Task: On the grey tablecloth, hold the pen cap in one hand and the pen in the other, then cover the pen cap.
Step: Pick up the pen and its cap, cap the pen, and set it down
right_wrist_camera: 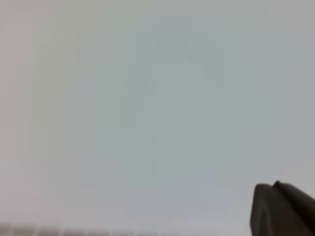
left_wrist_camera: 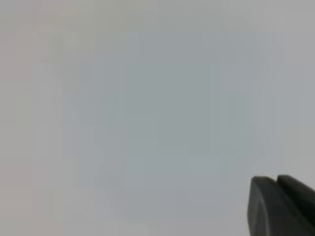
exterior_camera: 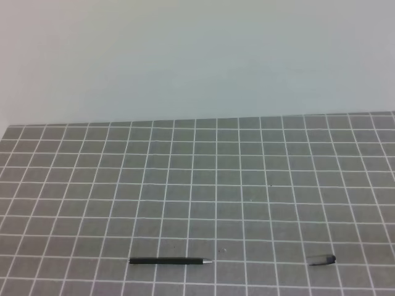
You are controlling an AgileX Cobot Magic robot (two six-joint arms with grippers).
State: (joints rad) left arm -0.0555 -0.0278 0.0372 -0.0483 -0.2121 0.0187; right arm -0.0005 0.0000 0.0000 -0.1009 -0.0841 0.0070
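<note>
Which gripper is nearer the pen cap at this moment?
Neither can be ranked. The pen cap lies on the tablecloth's right side, but both grippers are outside the overhead view, and each wrist camera shows mainly blank wall.

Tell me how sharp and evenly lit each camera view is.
Exterior high: soft, even light, the pen and pen cap slightly blurred on the grey tablecloth. Left wrist: featureless pale haze, only the dark left tool showing. Right wrist: the same haze, the right tool at the corner.
</note>
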